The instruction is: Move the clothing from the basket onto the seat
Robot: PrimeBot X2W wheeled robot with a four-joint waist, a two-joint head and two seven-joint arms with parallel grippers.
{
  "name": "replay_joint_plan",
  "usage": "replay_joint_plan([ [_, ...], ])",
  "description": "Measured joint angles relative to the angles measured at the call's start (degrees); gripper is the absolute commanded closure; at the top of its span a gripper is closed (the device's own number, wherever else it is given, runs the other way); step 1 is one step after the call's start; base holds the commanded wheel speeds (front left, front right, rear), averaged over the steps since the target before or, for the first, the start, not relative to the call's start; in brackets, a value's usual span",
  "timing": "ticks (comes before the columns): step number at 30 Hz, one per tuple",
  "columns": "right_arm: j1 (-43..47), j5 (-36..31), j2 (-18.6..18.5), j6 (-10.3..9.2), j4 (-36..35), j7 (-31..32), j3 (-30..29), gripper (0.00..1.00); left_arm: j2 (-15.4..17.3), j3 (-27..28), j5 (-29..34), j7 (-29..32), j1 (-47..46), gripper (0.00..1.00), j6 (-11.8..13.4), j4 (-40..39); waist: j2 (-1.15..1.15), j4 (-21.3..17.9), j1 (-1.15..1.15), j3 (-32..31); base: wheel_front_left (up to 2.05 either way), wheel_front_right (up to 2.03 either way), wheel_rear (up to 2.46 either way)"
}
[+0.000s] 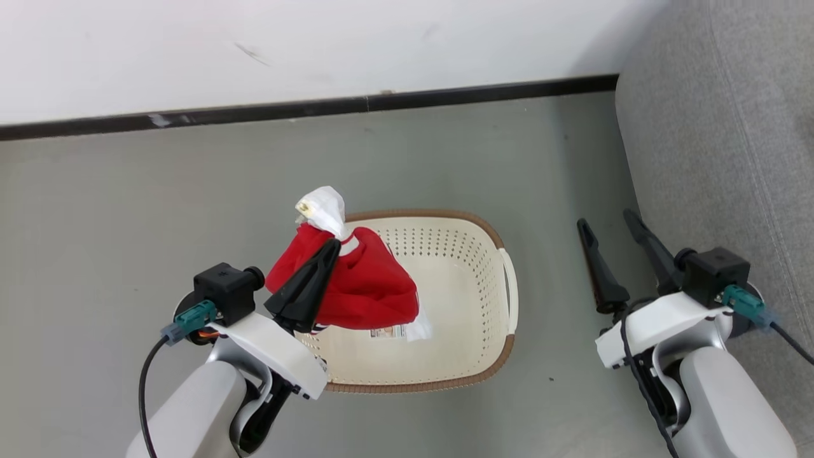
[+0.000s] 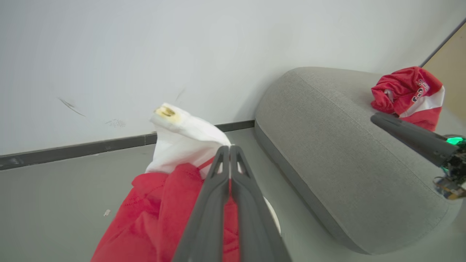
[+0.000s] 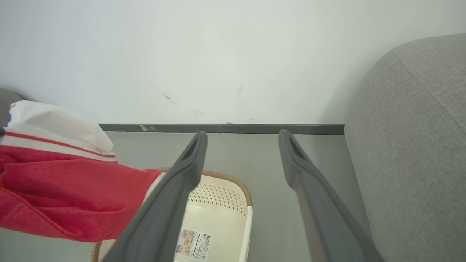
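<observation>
My left gripper (image 1: 332,245) is shut on a red garment with white trim (image 1: 365,286), which hangs lifted above the basket (image 1: 474,222). The same garment (image 2: 156,211) drapes around the closed left gripper (image 2: 229,148) in the left wrist view. The cream perforated basket (image 3: 218,203) stands on the floor with a barcode label on its bare bottom. A second red garment with dark numbers (image 2: 407,95) lies crumpled on the grey seat (image 2: 327,138). My right gripper (image 1: 609,222) is open beside the seat (image 1: 718,114), holding nothing; its spread fingers (image 3: 189,160) show in its own view.
A white wall with a dark baseboard (image 1: 318,108) runs behind the basket. Grey floor (image 1: 127,203) surrounds it. The seat's rounded edge stands close to the right arm (image 1: 699,356).
</observation>
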Motion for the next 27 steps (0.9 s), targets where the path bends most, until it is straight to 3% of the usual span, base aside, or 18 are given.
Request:
replay_joint_plan([
  [27,7.7,0.1,0.0,0.0,2.1,0.0,7.0,0.0,-2.1,-3.4,-0.5,1.1,4.5,1.0,0.0,-3.4,0.0,6.0,0.0,-13.1,0.0,0.0,0.0],
])
